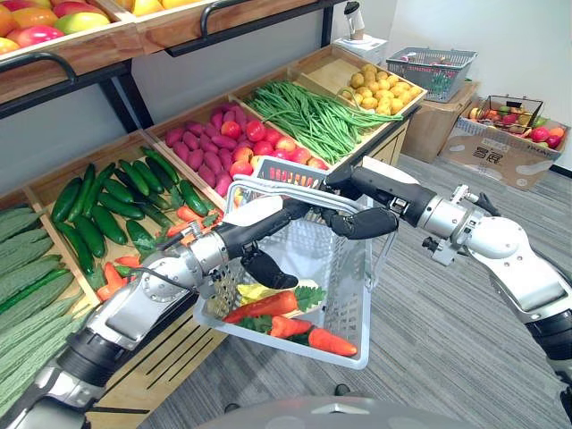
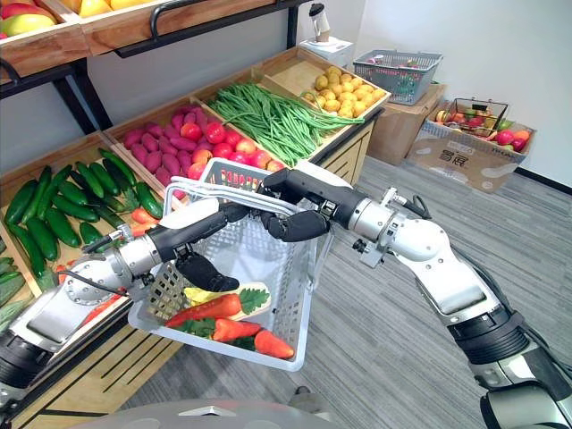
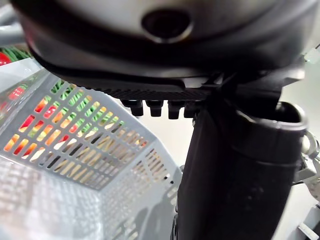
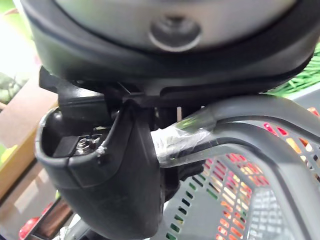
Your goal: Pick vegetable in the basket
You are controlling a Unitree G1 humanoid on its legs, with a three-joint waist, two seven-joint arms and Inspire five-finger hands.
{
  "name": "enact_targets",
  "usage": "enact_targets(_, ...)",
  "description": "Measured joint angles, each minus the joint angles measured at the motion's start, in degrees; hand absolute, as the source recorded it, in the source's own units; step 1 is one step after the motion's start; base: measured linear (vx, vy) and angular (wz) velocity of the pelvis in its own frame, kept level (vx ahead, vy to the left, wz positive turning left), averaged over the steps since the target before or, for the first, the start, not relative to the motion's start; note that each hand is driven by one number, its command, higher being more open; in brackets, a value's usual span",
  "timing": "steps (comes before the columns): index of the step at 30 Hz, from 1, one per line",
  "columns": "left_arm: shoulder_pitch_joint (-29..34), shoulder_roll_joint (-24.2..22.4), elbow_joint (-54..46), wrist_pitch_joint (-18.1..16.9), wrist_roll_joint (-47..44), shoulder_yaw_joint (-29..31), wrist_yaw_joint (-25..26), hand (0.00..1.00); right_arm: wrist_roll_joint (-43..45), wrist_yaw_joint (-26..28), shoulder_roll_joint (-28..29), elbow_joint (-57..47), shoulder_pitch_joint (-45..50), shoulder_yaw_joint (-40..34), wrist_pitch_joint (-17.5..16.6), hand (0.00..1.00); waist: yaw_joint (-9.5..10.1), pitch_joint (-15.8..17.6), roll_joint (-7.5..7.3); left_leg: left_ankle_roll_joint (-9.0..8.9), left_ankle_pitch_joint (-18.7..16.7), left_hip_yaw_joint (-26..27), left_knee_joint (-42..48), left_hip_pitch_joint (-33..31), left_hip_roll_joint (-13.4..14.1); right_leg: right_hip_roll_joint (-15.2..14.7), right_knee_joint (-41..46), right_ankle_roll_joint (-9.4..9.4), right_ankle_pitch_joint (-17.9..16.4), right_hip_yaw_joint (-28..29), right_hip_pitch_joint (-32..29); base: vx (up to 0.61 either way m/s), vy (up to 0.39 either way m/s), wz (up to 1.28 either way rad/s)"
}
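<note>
A grey plastic basket (image 1: 350, 279) hangs in front of the vegetable shelf. My right hand (image 1: 359, 222) is shut on its raised handles (image 1: 279, 188); the right wrist view shows the thumb (image 4: 106, 170) under the handle bar (image 4: 240, 114). In the basket lie three carrots (image 1: 264, 307) with green tops and a yellow vegetable (image 1: 254, 291). My left hand (image 1: 266, 268) reaches over the basket close to my right hand, fingers spread and pointing sideways, holding nothing. In the left wrist view its thumb (image 3: 235, 165) stands before the basket's slotted wall (image 3: 75, 150).
Behind the basket, wooden crates hold cucumbers (image 1: 98, 206), loose carrots (image 1: 190, 214), purple sweet potatoes (image 1: 201, 147), green beans (image 1: 313, 112) and potatoes (image 1: 380, 89). An upper shelf bar (image 1: 223, 22) overhangs them. A second grey basket (image 1: 433, 67) and a cardboard box (image 1: 500, 143) stand at the right.
</note>
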Motion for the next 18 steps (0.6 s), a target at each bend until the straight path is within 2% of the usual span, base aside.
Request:
enact_targets(3, 0.01, 3.92, -2.86, 2.37, -4.12, 0.0, -1.37, 1.0, 0.12, 0.0, 0.1, 0.07, 0.0, -0.03, -0.82, 0.0, -0.09, -0.03, 0.05, 0.08, 0.06, -0.04, -0.01, 0.0, -0.09, -0.1, 0.01, 0.0, 0.0, -0.09, 0.01, 0.0, 0.0, 0.0)
enact_targets(9, 0.22, 12.96, -7.3, 7.54, -19.03, 0.01, -7.4, 1.0, -0.06, 0.06, 0.26, 3.97, -0.06, -0.04, -3.56, 0.0, -0.07, -0.09, 0.13, 0.26, 0.2, -0.85, -0.04, -0.04, -0.32, -0.38, -0.04, 0.0, 0.0, -0.93, 0.47, 0.0, 0.0, 0.07)
enact_targets(12, 1.12, 16.24, -12.71, 7.29, -25.3, 0.39, -10.68, 1.0, -1.59, -0.31, 1.82, 10.62, -1.29, -0.25, -2.82, 0.0, 0.32, -0.09, 0.1, 0.3, 0.23, -1.21, -0.05, -0.05, -0.45, -0.53, -0.1, 0.0, 0.0, -1.27, 0.72, 0.0, 0.001, 0.07)
enact_targets(14, 2.42, 16.3, -20.62, 5.06, -30.54, 0.68, -12.75, 1.0, -4.39, -1.9, 2.42, 16.94, -2.03, -0.34, -0.54, 0.0, 1.47, -0.1, 0.18, 0.3, 0.23, -1.22, -0.06, -0.08, -0.54, -0.62, -0.24, 0.0, 0.0, -1.26, 0.72, 0.0, 0.0, 0.0)
enact_targets(16, 4.89, 16.21, -24.14, 3.43, -33.55, 1.97, -13.73, 1.0, -6.17, -2.46, 2.42, 20.08, -2.03, -0.51, 0.8, 0.0, 1.71, -0.2, 0.33, 0.29, 0.24, -1.27, -0.07, -0.08, -0.43, -0.52, -0.26, -0.01, 0.0, -1.28, 0.74, 0.0, 0.0, 0.0)
enact_targets(18, 6.64, 16.15, -24.67, 3.33, -35.0, 3.31, -14.17, 1.0, -7.93, -2.49, 2.43, 22.04, -2.03, -0.61, 1.75, 0.0, 1.7, -0.37, 0.59, 0.29, 0.28, -1.27, -0.07, -0.08, -0.38, -0.48, -0.24, -0.01, 0.0, -1.26, 0.73, 0.0, 0.0, 0.0)
